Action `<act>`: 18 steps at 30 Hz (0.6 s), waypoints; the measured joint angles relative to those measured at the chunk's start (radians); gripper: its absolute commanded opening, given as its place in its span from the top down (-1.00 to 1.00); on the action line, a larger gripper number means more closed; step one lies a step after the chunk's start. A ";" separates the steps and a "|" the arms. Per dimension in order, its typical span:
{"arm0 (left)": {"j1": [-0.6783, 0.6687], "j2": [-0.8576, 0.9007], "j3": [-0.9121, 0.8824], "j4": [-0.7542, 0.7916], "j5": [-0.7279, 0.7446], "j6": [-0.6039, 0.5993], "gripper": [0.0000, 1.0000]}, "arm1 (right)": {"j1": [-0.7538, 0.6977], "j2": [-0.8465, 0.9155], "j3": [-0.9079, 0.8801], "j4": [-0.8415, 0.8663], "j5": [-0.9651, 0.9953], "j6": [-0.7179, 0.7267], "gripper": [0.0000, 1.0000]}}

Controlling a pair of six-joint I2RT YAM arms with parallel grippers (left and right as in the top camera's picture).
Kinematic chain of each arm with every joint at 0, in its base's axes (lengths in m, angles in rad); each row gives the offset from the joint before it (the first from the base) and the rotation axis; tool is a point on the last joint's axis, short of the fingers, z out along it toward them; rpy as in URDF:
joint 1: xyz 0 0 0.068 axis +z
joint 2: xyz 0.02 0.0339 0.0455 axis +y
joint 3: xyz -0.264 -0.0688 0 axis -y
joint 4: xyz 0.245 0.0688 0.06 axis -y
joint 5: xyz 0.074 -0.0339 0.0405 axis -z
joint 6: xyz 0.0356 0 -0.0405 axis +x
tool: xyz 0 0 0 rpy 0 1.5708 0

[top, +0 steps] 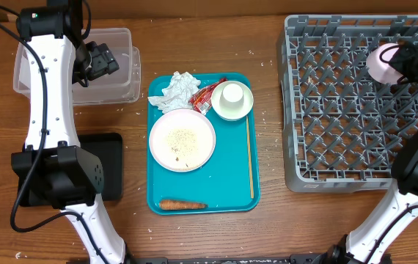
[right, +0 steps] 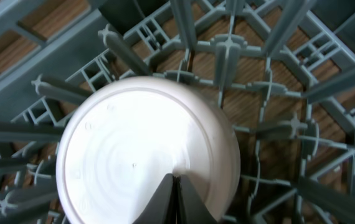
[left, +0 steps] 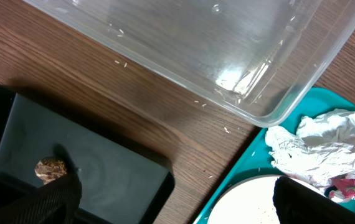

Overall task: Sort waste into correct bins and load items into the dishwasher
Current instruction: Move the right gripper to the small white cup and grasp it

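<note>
Over at the dish rack (top: 334, 110), the right gripper (right: 176, 186) has its fingers pressed almost together on the edge of a white bowl (right: 140, 149). The bowl sits base-up among the upright pegs at the rack's far right. This looks like the placing step, and here's the danger: pegs crowd the bowl on all sides. If the fingers part while it leans on one peg, it could tip or wedge crooked. A snag on the way out could drag it along too.

The left gripper (top: 100, 59) hangs over the clear tub (top: 121, 44), spread wide with nothing in it. Its wrist view shows the black tray (left: 103, 168) with a brown lump (left: 50, 169) inside.

On the teal tray (top: 231, 176) wait the crumpled foil, the red wrapper (top: 207, 95), the carrot (top: 182, 205) and the plate (top: 203, 121). The plate is dusted with rice (top: 180, 139), so tilting it early would scatter grains. The wrapper lies tucked against the foil, so a grab could catch both.
</note>
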 measured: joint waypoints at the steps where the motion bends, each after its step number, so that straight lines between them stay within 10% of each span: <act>1: 0.000 0.000 0.000 0.000 0.000 0.000 -1.00 | 0.000 0.000 0.011 -0.024 -0.004 -0.001 0.92; 8: 0.000 0.000 0.000 0.000 0.000 0.000 -1.00 | 0.034 -0.096 0.046 -0.131 -0.134 0.002 0.79; 14: 0.000 0.000 0.000 0.000 0.000 0.000 -1.00 | 0.216 -0.291 0.082 -0.203 -0.243 -0.016 -0.36; 18: 0.000 0.000 0.000 0.000 0.000 0.000 -1.00 | 0.393 -0.341 0.105 -0.277 -0.278 -0.039 -0.55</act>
